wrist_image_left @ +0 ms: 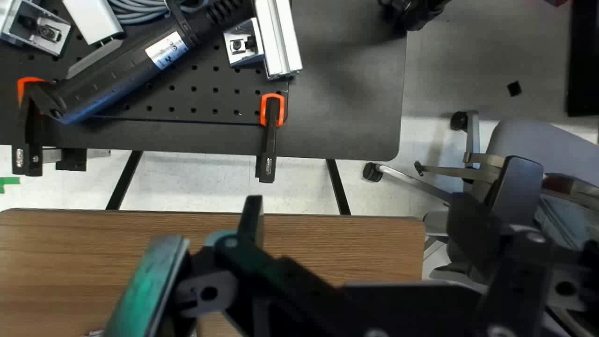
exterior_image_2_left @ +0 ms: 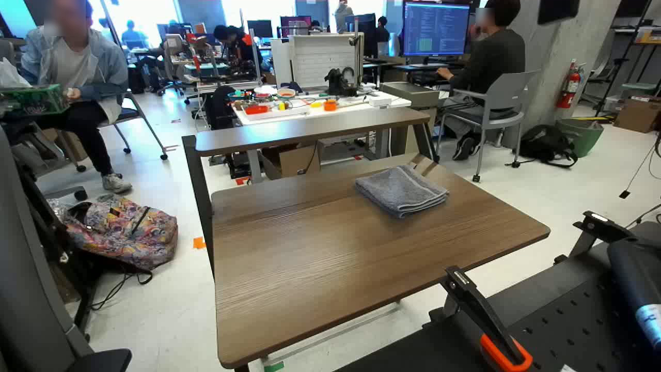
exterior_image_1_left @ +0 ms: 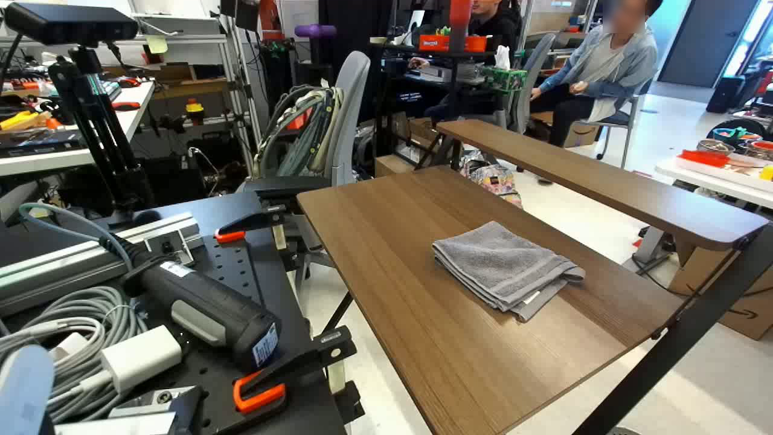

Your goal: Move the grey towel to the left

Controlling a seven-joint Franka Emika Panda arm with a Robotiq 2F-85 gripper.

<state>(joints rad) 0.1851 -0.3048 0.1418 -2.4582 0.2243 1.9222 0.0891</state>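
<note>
The grey towel (exterior_image_1_left: 504,266) lies folded and flat on the brown wooden table. It also shows in an exterior view (exterior_image_2_left: 402,190), on the half of the tabletop close to the raised shelf. In the wrist view the towel is not recognisable; a small pale scrap at the bottom edge is too little to tell. My gripper (wrist_image_left: 356,203) shows only in the wrist view. Its two dark fingers are wide apart with nothing between them. It hangs over the table, near one end of the tabletop and apart from the towel.
The wooden table (exterior_image_2_left: 289,268) has a raised shelf (exterior_image_2_left: 310,133) along one long side. A black bench (wrist_image_left: 346,117) stands across a gap, with orange clamps (wrist_image_left: 273,110), a dark handheld tool (wrist_image_left: 121,75) and cables. A grey chair (exterior_image_1_left: 353,115) stands by the table's end.
</note>
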